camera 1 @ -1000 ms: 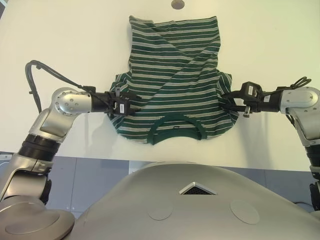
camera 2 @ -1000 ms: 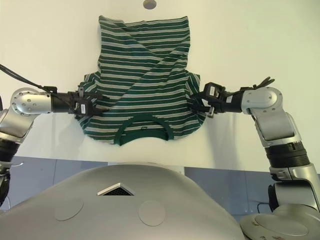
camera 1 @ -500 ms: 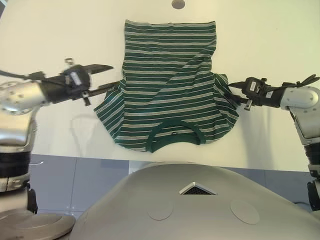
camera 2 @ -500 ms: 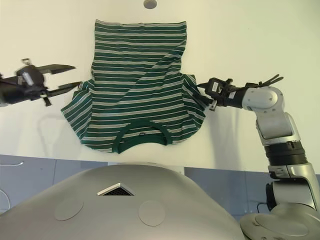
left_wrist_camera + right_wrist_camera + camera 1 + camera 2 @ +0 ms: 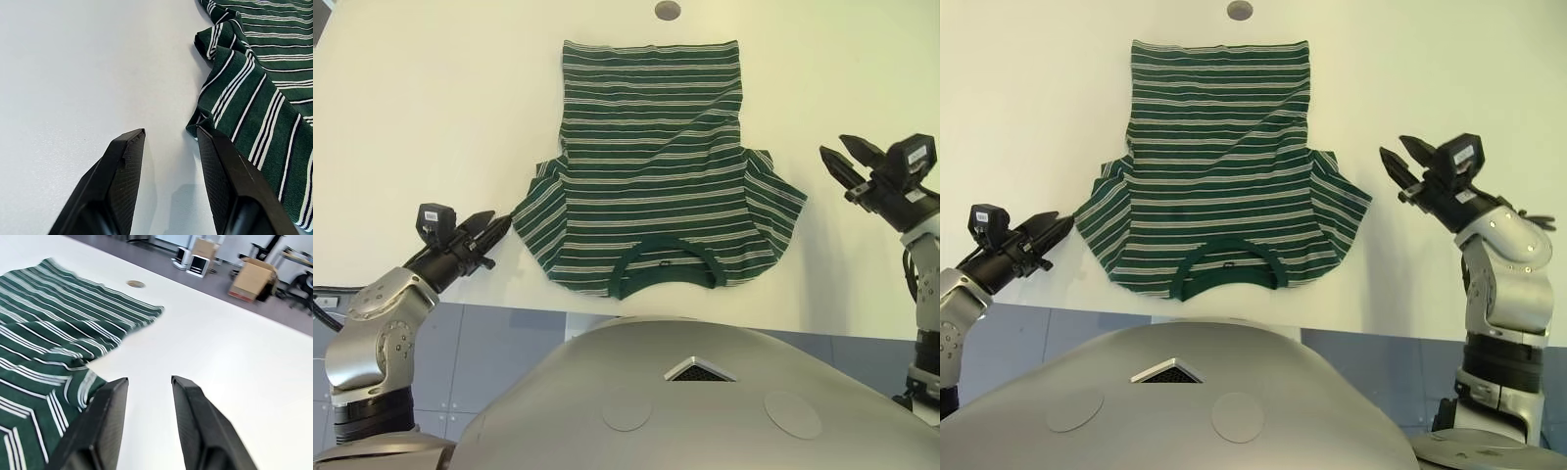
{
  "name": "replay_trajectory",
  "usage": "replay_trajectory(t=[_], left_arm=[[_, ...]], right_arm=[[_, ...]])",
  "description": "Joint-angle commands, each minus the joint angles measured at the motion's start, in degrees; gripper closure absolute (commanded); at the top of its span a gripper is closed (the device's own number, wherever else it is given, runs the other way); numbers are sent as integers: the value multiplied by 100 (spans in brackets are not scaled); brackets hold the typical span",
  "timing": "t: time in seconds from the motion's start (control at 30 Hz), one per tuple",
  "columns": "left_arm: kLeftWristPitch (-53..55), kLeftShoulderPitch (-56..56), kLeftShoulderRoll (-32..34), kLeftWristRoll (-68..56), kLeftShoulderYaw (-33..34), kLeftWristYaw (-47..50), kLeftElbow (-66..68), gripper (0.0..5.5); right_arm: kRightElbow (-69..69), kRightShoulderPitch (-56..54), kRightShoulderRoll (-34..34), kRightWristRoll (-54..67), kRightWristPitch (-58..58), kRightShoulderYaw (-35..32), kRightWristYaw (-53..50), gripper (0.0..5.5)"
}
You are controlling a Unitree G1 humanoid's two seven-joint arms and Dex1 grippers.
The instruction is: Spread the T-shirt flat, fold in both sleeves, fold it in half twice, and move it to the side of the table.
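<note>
Now the T-shirt (image 5: 651, 166) lies spread on the table (image 5: 431, 108). The left gripper (image 5: 497, 226), narrowly parted and empty, sits just beside its left sleeve (image 5: 533, 201). The right gripper (image 5: 840, 163), wider, hangs off the right sleeve (image 5: 773, 191), likely poised for folding.

Silver arms (image 5: 378, 315) with black collars and round caps; left gripper (image 5: 499, 223) and right gripper (image 5: 834, 147) black, white-labelled, with tapered cross-hatched fingers (image 5: 122, 166).

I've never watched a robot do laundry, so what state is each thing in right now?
T-shirt: spread flat, not yet folded.
Left tool: open, empty, at the left sleeve edge.
Right tool: open, empty, clear of the right sleeve.
</note>
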Motion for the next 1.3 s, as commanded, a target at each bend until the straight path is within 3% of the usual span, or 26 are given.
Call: replay_trajectory(t=[0.03, 0.23, 0.5, 0.6, 0.8, 0.9, 1.03, 1.17, 1.3], left_arm=[[163, 437, -50, 105, -230, -75, 33, 357], [-114, 537, -195, 195, -516, -98, -110, 357], [-541, 538, -317, 546, -800, 165, 48, 498], [-674, 318, -451, 451, -863, 227, -70, 546], [-983, 443, -248, 581, -943, 90, -1146, 549], [-1005, 431, 78, 1091, -1230, 103, -1638, 549], [-1100, 165, 531, 2143, -2158, 137, -2086, 549], [-1350, 138, 721, 2959, -2885, 148, -2008, 550], [-1386, 176, 777, 3288, -3071, 188, -1864, 550]], right_arm=[[15, 53, 180, 56, 69, 15, -102, 386], [134, 275, 447, 68, 69, 106, -125, 386], [571, 352, 633, 20, -92, 214, -12, 386], [356, 563, 816, 548, 298, 20, 89, 386], [-404, 1319, 1259, 2216, 1696, -661, -327, 386], [-421, 1288, 1372, 2177, 2044, -419, -714, 386], [-356, 1062, 1697, 2121, 2235, -138, -1264, 386], [-533, 939, 1933, 2250, 2210, -44, -1490, 463], [-1204, 933, 2018, 2342, 1851, -31, -1395, 543]])
